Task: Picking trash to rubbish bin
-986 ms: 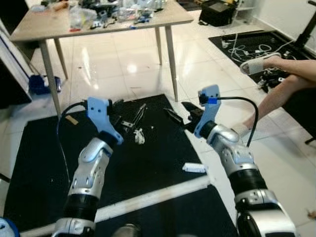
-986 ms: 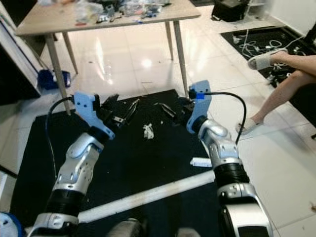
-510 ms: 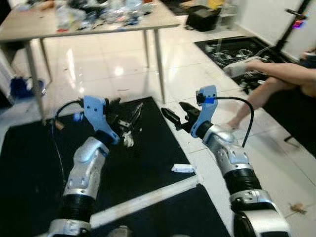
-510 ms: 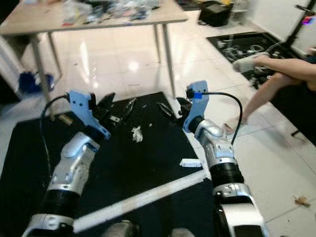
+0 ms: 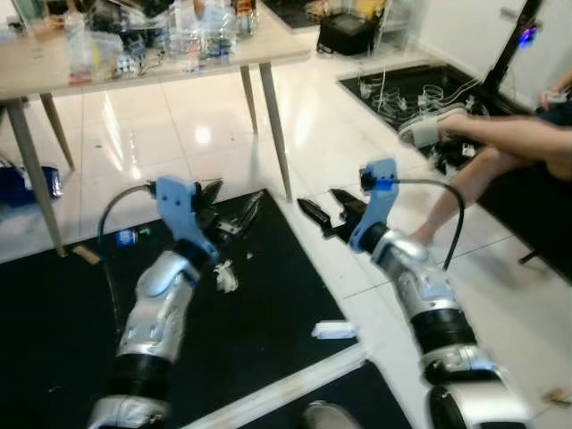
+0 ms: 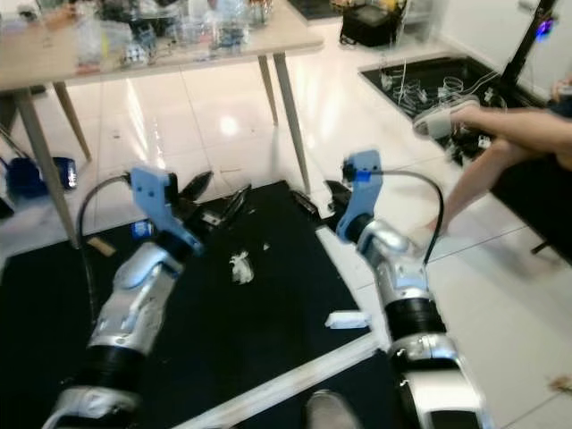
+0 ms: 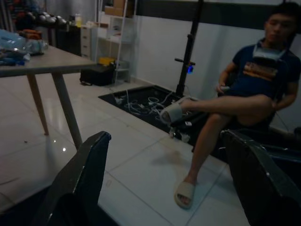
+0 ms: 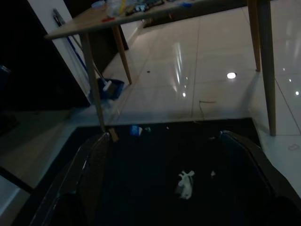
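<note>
A small crumpled scrap of white paper [image 6: 239, 266] lies on the black floor mat [image 6: 268, 304] between the raised arms. It looks light and soft; pinch its bunched middle. Left gripper [image 5: 223, 204] and right gripper [image 5: 323, 207] hover spread wide, holding nothing.

A mat [image 5: 268, 295] lies on the tiled floor in front of the robot. On it, toward the middle, sits a crumpled scrap [image 5: 224, 276]; nearer the robot and to the right lies a small wrapper [image 5: 333, 330], close to the mat's right edge. A strip [image 5: 286, 391] crosses the mat nearest the robot. Behind the mat stands a table [image 5: 143, 67] with clutter on top. A small can [image 5: 126, 237] lies at the mat's far left. To the right, a person's legs [image 5: 487, 152] stretch over a second mat [image 5: 402, 89] strewn with cables.
</note>
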Available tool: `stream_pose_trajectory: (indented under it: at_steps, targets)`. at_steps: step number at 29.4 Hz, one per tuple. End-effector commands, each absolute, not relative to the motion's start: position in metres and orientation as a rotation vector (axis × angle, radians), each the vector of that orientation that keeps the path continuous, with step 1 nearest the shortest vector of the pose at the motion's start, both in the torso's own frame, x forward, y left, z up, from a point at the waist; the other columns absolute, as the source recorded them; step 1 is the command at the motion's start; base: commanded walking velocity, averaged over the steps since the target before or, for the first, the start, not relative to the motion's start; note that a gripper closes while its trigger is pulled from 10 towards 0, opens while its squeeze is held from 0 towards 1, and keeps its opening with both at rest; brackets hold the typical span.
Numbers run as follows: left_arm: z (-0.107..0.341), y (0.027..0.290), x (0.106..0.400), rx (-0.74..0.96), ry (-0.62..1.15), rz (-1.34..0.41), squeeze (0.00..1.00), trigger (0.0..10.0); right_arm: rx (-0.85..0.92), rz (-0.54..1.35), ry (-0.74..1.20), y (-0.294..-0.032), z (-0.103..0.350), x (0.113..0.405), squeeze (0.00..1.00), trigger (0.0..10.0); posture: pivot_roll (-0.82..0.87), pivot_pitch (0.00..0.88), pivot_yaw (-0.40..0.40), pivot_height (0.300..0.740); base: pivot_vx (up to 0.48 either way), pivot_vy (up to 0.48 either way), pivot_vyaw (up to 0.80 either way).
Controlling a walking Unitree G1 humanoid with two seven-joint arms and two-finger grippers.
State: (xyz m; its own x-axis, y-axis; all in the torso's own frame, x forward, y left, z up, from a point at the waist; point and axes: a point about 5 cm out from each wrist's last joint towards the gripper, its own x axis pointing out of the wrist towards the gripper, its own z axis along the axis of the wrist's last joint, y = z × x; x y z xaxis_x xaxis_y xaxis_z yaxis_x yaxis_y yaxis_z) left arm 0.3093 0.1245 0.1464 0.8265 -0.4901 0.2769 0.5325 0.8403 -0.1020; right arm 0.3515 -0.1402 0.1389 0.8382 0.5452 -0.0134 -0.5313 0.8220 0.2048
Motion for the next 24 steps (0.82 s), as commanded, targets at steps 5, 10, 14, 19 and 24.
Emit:
stream_pose_trajectory:
  at_steps: [5, 10, 14, 19, 24]
  targets:
    - [0.1425, 0.1291, 0.308, -0.173, -0.236, -0.532, 0.0, 10.0, 0.197, 0.585, 0.081, -0.1355, 0.1381, 0.3515, 0.0, 10.0, -0.05, 0.0, -0.018, 0.74, 0.48, 0.0, 0.0]
    - [0.1422, 0.1288, 0.3076, -0.169, -0.237, -0.533, 0.0, 10.0, 0.188, 0.596, 0.067, -0.1356, 0.1392, 0.3507, 0.0, 10.0, -0.05, 0.0, -0.018, 0.74, 0.48, 0.0, 0.0]
    - [0.1418, 0.1282, 0.3077, -0.162, -0.238, -0.534, 0.0, 10.0, 0.167, 0.608, 0.06, -0.1347, 0.1396, 0.3501, 0.0, 10.0, -0.05, 0.0, -0.019, 0.74, 0.48, 0.0, 0.5]
    - [0.1419, 0.128, 0.3072, -0.157, -0.242, -0.535, 0.0, 10.0, 0.174, 0.611, 0.057, -0.134, 0.1395, 0.3496, 0.0, 10.0, -0.05, 0.0, -0.019, 0.74, 0.48, 0.0, 0.8]
    - [0.1437, 0.1276, 0.3071, -0.163, -0.257, -0.535, 0.0, 10.0, 0.202, 0.584, 0.074, -0.1359, 0.1373, 0.3506, 0.0, 10.0, -0.05, 0.0, -0.024, 0.74, 0.48, 0.0, 0.16]
